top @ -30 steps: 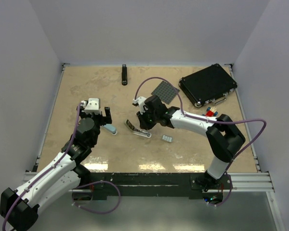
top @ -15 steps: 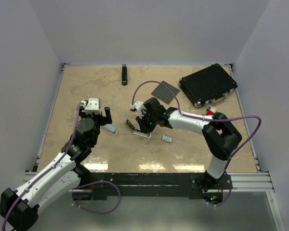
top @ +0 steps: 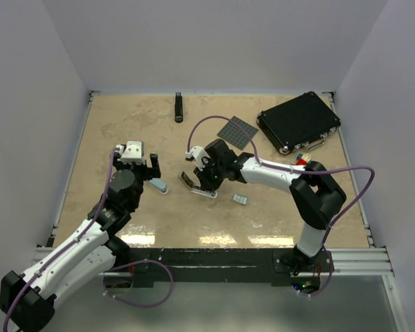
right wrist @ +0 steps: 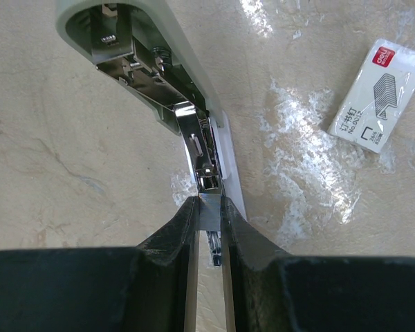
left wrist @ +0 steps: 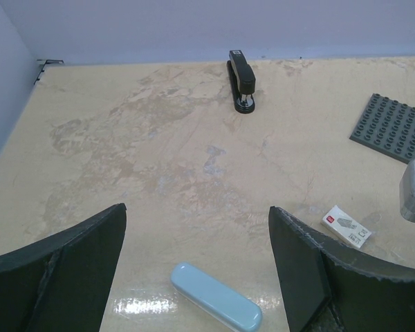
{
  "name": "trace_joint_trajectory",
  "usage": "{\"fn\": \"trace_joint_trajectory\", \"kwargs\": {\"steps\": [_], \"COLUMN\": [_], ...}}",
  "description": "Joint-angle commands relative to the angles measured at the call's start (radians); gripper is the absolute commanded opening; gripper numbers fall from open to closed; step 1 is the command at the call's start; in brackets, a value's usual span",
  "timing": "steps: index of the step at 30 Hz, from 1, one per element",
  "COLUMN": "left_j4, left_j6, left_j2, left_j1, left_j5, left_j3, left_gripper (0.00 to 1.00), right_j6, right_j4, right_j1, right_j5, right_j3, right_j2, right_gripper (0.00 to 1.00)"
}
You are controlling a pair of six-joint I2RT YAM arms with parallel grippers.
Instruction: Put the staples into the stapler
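Note:
The grey-green stapler (right wrist: 159,76) lies open on the table, its silvery metal channel bare; it also shows in the top view (top: 194,185). My right gripper (right wrist: 209,209) is shut on a small silvery strip of staples (right wrist: 209,211), held right over the near end of that channel. It shows in the top view too (top: 202,180). The white staple box (right wrist: 379,93) lies to the stapler's right. The pale blue part (left wrist: 216,299) lies below my open, empty left gripper (left wrist: 196,211).
A slim black stapler (top: 178,107) lies at the back. A grey studded baseplate (top: 236,131) and a black case (top: 299,122) are at the back right. Red-and-blue bricks (top: 303,162) sit beside the right arm.
My right gripper has moved slightly lower over the open stapler with the strip in it. The left arm has not moved.

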Motion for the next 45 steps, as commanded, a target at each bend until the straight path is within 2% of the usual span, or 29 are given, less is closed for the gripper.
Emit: {"fn": "trace_joint_trajectory", "kwargs": {"steps": [1,24,45], "left_j4": [0.042,0.041,0.042], "left_j6": [-0.012,-0.008,-0.008], "left_j2": [-0.010,-0.013,-0.003], "left_j1": [0.007,0.007,0.007], "left_j5": [0.004,0.001,0.004], "left_j3": [0.004,0.004,0.004], "left_gripper": [0.88,0.88,0.88], "right_j6": [-0.038,-0.092,-0.004], "right_j4": [-0.021,-0.040,-0.038], "right_j1": [0.004,0.002,0.004], "right_j5": [-0.027,-0.038,-0.053], "right_j3": [0.060,0.071,0.071], "right_j2": [-0.025,0.056,-0.010], "right_gripper": [0.08,0.08,0.07]}}
